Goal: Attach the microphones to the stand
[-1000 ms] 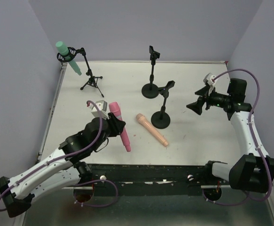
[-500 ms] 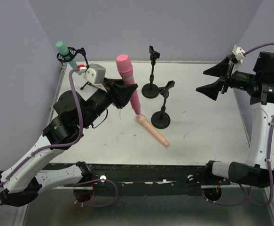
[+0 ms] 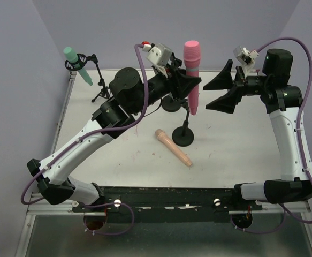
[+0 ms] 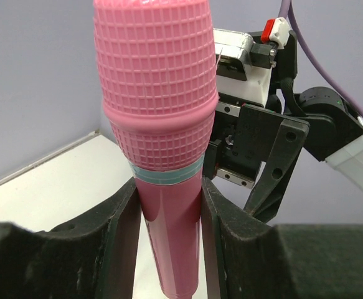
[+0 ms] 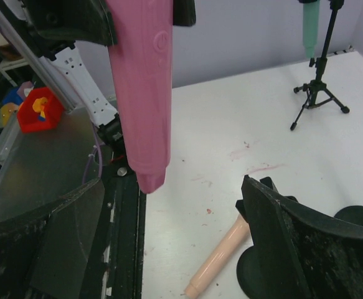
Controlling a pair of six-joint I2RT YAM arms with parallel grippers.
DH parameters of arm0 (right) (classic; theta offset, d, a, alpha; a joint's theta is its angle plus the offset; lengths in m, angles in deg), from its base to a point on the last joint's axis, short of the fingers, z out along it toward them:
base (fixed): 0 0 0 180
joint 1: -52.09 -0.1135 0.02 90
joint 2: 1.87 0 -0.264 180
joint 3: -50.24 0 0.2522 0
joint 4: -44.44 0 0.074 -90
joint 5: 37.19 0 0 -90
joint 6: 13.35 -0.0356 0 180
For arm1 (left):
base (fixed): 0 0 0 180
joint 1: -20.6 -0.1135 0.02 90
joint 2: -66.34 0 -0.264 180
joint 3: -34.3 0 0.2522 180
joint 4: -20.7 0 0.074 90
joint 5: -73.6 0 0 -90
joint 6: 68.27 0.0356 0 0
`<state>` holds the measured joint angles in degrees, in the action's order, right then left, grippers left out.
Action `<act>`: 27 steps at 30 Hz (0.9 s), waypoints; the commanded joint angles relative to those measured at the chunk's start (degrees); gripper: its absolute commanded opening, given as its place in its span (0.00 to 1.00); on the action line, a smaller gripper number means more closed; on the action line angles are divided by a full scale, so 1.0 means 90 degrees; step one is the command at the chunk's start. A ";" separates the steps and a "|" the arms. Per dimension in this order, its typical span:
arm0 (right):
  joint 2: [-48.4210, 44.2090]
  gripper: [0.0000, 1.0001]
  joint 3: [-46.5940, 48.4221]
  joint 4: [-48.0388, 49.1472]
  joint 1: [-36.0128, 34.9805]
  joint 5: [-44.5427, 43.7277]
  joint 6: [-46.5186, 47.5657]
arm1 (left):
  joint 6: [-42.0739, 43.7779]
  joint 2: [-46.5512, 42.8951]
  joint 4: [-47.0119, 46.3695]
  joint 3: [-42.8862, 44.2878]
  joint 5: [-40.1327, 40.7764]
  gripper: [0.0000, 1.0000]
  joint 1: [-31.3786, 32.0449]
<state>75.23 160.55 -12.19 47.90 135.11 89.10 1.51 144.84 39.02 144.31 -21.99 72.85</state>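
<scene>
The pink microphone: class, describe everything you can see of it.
The slim matte pink plastic microphone has a grid-textured rounded head, a pale teal band beneath and a smooth tapering body. It hangs upright, head up, above the white table, clamped just below the band by the left end effector; its tail touches nothing.

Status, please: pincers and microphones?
Left pincer shut on pink mic, upright. Right pincer open beside it. Peach mic on table. Teal mic mounted. Nothing blocking.
</scene>
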 commanded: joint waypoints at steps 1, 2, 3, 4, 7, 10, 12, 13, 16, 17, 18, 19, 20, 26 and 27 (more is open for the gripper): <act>0.0037 1.00 0.0181 0.1216 -0.0052 0.0211 -0.1273 | -0.0359 0.0271 -0.0779 0.0487 -0.0541 0.00 0.0025; 0.0046 1.00 0.0093 0.1412 -0.0053 0.0162 -0.1556 | -0.0418 0.0311 -0.0886 0.0497 -0.0561 0.00 0.0025; 0.0047 1.00 0.0005 0.1627 -0.0082 0.0152 -0.1791 | -0.0447 0.0359 -0.0974 0.0497 -0.0580 0.00 0.0034; 0.0027 1.00 -0.0121 0.1822 -0.0111 0.0133 -0.2006 | -0.0467 0.0399 -0.1033 0.0507 -0.0581 0.00 0.0034; -0.0012 1.00 -0.0366 0.2409 -0.0247 0.0113 -0.2631 | -0.0516 0.0545 -0.1141 0.0565 -0.0590 0.00 0.0054; -0.0041 1.00 -0.0484 0.2799 -0.0326 0.0103 -0.3052 | -0.0545 0.0691 -0.1258 0.0605 -0.0668 0.00 0.0083; -0.0032 1.00 -0.0503 0.3014 -0.0345 0.0113 -0.3354 | -0.0526 0.0750 -0.1326 0.0614 -0.0678 0.00 0.0112; -0.0032 1.00 -0.0523 0.3141 -0.0374 0.0113 -0.3481 | -0.0516 0.0789 -0.1356 0.0624 -0.0659 0.00 0.0113; -0.0022 0.98 -0.0581 0.3406 -0.0414 0.0142 -0.3823 | -0.0545 0.0877 -0.1453 0.0634 -0.0649 0.00 0.0132; -0.0002 0.98 -0.0591 0.3464 -0.0424 0.0152 -0.3882 | -0.0555 0.0906 -0.1473 0.0634 -0.0639 0.00 0.0122; -0.0012 0.95 -0.0620 0.3523 -0.0443 0.0152 -0.3941 | -0.0574 0.0926 -0.1521 0.0624 -0.0630 0.00 0.0122; -0.0002 0.92 -0.0650 0.3610 -0.0453 0.0143 -0.4000 | -0.0584 0.0946 -0.1541 0.0615 -0.0620 0.00 0.0122; -0.0012 0.89 -0.0708 0.3718 -0.0453 0.0162 -0.4116 | -0.0594 0.0956 -0.1590 0.0614 -0.0610 0.00 0.0132; -0.0061 0.75 -0.0992 0.4011 -0.0482 0.0318 -0.4254 | -0.0575 0.1004 -0.1766 0.0605 -0.0464 0.00 0.0132; -0.0071 0.71 -0.1011 0.4021 -0.0492 0.0347 -0.4264 | -0.0575 0.1014 -0.1766 0.0624 -0.0483 0.00 0.0132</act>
<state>75.30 152.49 20.92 44.03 135.92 53.08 -3.26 153.76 27.26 147.98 -26.34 73.61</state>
